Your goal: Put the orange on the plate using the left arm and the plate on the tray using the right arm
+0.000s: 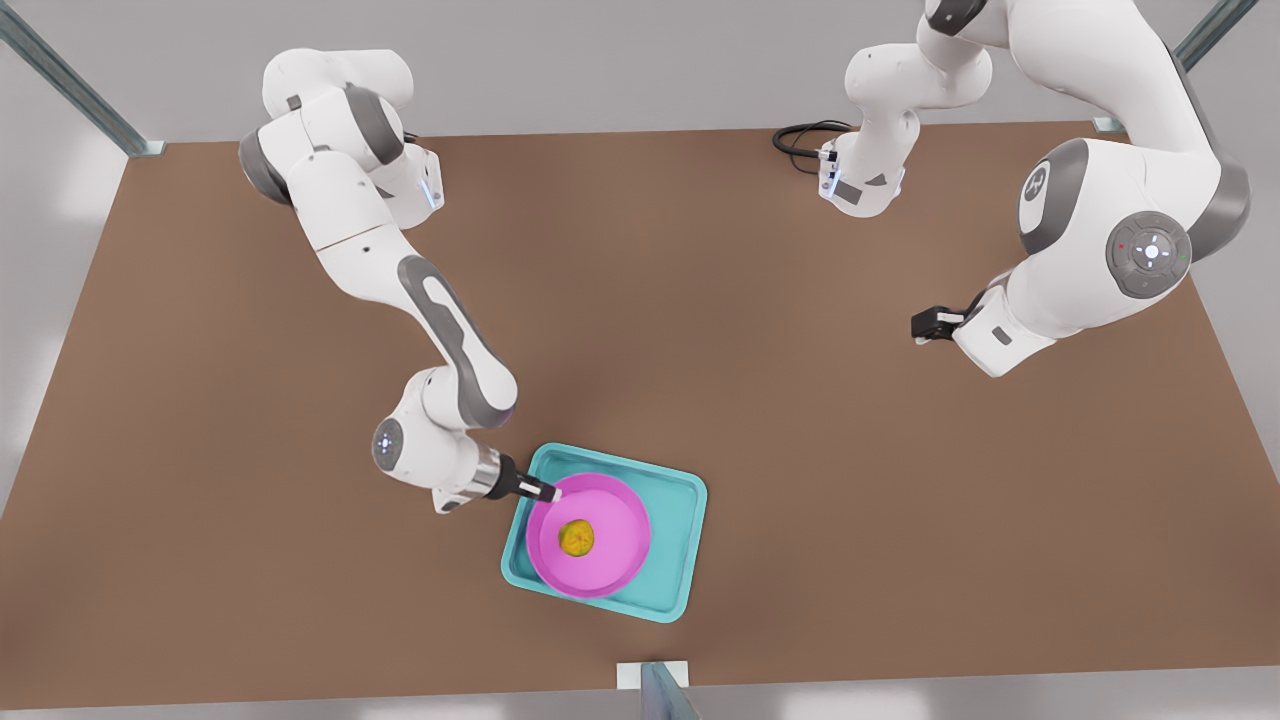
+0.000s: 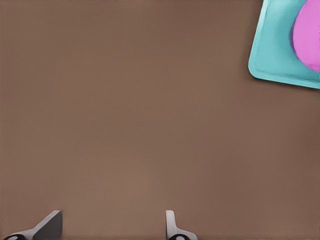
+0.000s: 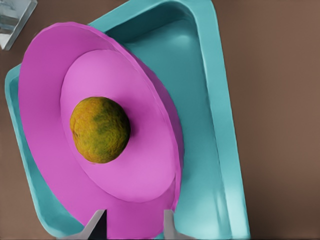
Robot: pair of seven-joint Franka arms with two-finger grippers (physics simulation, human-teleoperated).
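Last step, nearly done: right pincer [image 1: 548, 491] pinches the plate's [image 1: 612, 520] left rim; plate, carrying the orange [image 1: 577, 537], sits in the tray [image 1: 680, 500]. Left pincer [image 1: 922, 326] waits spread, far right. Next, probably: release, withdraw.

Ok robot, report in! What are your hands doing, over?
Right gripper at plate rim, fingers astride it. Left gripper open, waiting over bare table. Orange on plate, plate in tray. Nothing blocking.
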